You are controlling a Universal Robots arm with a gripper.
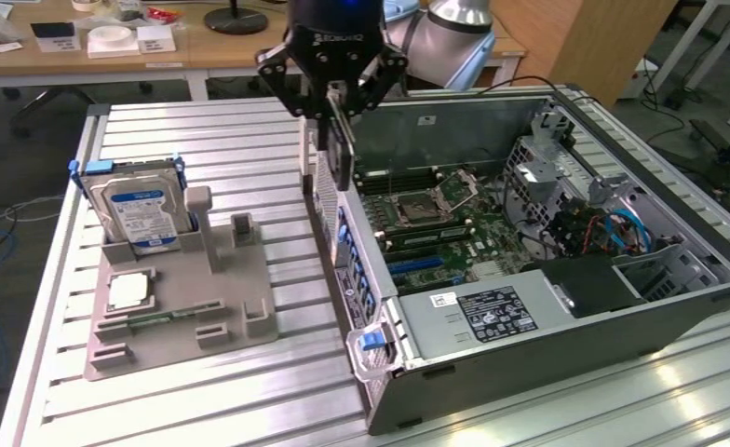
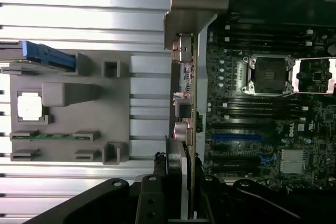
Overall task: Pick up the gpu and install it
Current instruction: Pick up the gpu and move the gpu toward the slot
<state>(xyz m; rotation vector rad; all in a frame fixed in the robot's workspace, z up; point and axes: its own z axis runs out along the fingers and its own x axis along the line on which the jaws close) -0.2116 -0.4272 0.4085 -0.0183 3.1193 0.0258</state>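
Exterior view shows the fingers [image 1: 365,91] clamped on the upright gpu [image 1: 336,154] over the computer case [image 1: 564,312].

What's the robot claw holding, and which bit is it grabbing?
The gripper is shut on the gpu, pinching its upper edge; the card hangs downward.

Black multi-link tool [image 1: 336,104], silver arm [image 1: 446,42]
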